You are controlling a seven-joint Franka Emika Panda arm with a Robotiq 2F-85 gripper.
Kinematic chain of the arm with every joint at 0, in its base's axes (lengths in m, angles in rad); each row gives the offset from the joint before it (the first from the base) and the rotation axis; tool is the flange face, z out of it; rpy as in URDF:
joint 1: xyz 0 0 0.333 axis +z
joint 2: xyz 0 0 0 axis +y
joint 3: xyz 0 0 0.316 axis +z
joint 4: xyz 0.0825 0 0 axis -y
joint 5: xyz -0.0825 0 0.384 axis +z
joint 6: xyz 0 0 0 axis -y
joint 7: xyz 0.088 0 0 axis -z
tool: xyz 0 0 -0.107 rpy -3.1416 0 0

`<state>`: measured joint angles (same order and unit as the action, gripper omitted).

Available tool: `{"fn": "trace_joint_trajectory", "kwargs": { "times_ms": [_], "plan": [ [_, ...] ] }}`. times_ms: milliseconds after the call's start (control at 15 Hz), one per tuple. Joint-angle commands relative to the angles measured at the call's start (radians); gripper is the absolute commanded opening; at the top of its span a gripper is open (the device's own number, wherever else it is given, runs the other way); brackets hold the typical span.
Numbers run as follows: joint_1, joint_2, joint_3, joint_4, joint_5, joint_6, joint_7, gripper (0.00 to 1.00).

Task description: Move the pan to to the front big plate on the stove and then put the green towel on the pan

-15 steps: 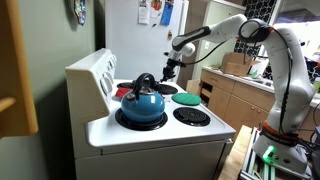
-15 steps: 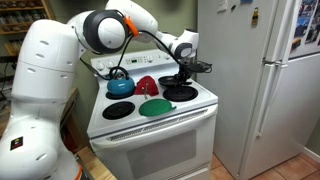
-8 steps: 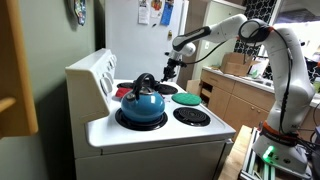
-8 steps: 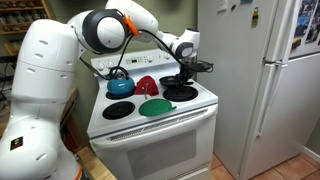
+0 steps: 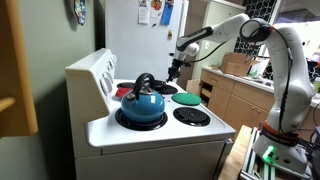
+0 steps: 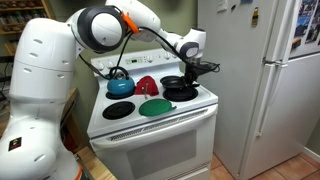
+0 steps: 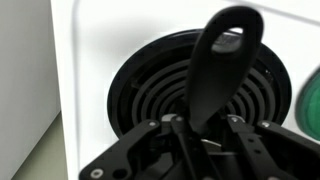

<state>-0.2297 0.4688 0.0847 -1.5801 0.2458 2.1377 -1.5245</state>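
**Pan clamped by its handle at the back of the stove, green towel between the front burners**

In an exterior view, the gripper [image 6: 193, 66] sits right of centre, clenched on the pan [image 6: 180, 88]. The fingers themselves are too small to make out here. The pan is a dark disc above a back burner, and I cannot tell whether it touches the coil. The green towel [image 6: 155, 107] lies just below it in the frame, between the front burners. A red object [image 6: 146, 85] and the blue kettle [image 6: 120, 86] stand to the left, and an open coil [image 6: 118, 110] is at lower left. The fridge [image 6: 255, 80] fills the right side, close beside the stove [image 6: 150, 132], so room is tight there.

In an exterior view from the stove's side, the gripper [image 5: 176, 73] hangs at centre. The pan under it blurs into dark clutter behind the kettle [image 5: 141, 102], and I cannot separate it. The towel [image 5: 186, 98] shows as a thin green oval at right of centre, with a bare coil [image 5: 192, 116] below it.

In the wrist view, the pan [image 7: 220, 70] shows only as its black handle. The handle rises from between the gripper [image 7: 205, 135] fingers at the bottom edge, and the bowl is hidden beneath them. A coil burner [image 7: 150, 95] lies behind the handle. A sliver of towel [image 7: 313, 100] is cut off at the right edge. White stove top stretches open at upper left.
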Motion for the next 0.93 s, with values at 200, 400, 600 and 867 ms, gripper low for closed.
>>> {"fn": "trace_joint_trajectory", "kwargs": {
  "times_ms": [200, 400, 600, 867],
  "plan": [
    [-0.012, -0.084, -0.041, -0.103, -0.020, -0.010, -0.086, 0.07],
    [-0.012, -0.098, -0.064, -0.127, -0.035, -0.013, -0.108, 0.07],
    [-0.011, -0.110, -0.079, -0.152, -0.046, -0.001, -0.136, 0.07],
    [-0.009, -0.116, -0.092, -0.172, -0.053, 0.008, -0.158, 0.07]
  ]
}}
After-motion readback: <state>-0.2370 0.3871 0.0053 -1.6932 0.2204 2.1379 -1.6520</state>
